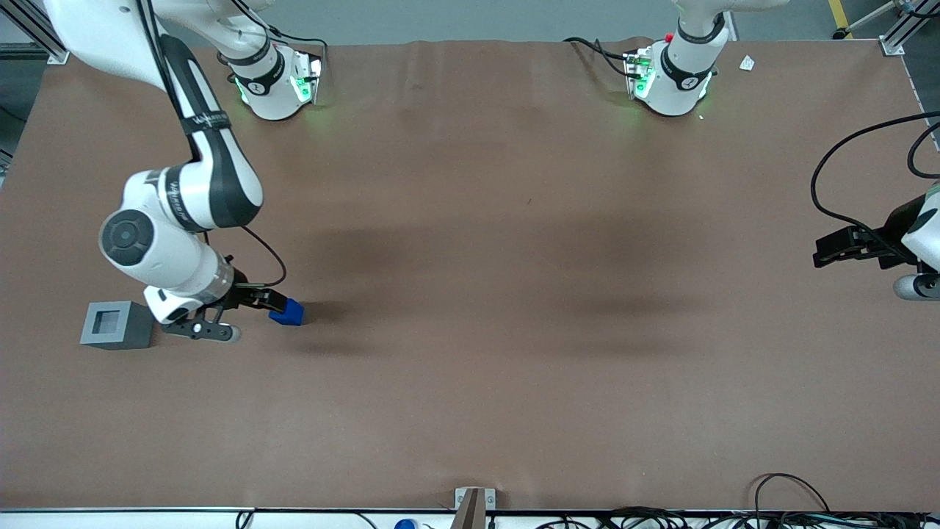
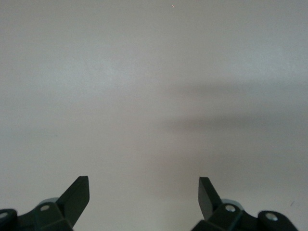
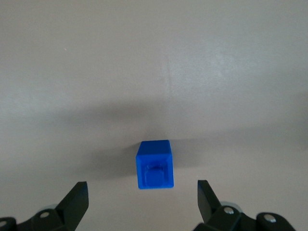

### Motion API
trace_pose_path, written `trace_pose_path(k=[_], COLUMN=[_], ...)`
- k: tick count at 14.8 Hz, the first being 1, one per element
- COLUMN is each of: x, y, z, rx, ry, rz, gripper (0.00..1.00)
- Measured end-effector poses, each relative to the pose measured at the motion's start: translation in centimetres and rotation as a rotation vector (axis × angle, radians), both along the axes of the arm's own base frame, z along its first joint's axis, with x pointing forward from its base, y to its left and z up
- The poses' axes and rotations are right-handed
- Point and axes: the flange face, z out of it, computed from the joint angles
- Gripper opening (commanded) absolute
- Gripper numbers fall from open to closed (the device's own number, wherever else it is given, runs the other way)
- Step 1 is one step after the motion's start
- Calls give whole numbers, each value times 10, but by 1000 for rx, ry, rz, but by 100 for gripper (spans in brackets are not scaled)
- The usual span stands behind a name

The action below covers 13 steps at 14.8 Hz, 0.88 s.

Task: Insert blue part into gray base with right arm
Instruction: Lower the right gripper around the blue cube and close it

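claw [image 3: 142, 195] wide open, well above blue part [image 3: 154, 165], holding nothing, with gray base [image 1: 116, 325] beside right arm [image 1: 172, 220]

No readable text; lettering on right arm [image 1: 209, 121] illegible.

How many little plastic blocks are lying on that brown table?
2. The blue part lies on the table well below the open gripper. The gray base sits beside the right arm, at the working arm's end.
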Motion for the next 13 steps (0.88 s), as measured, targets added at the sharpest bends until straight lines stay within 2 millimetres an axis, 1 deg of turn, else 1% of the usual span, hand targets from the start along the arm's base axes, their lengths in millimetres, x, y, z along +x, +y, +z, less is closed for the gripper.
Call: trace_pose_path(k=[2,6,10,13], x=[-1,-7,-7,-7], y=[3,0,-5,-7], z=[-19,-54,-68,-75], rx=[-17,-21,-23,-24], ry=[-9,-24,-22,-17], rz=[20,23,17,8], gripper=[100,100,99,91])
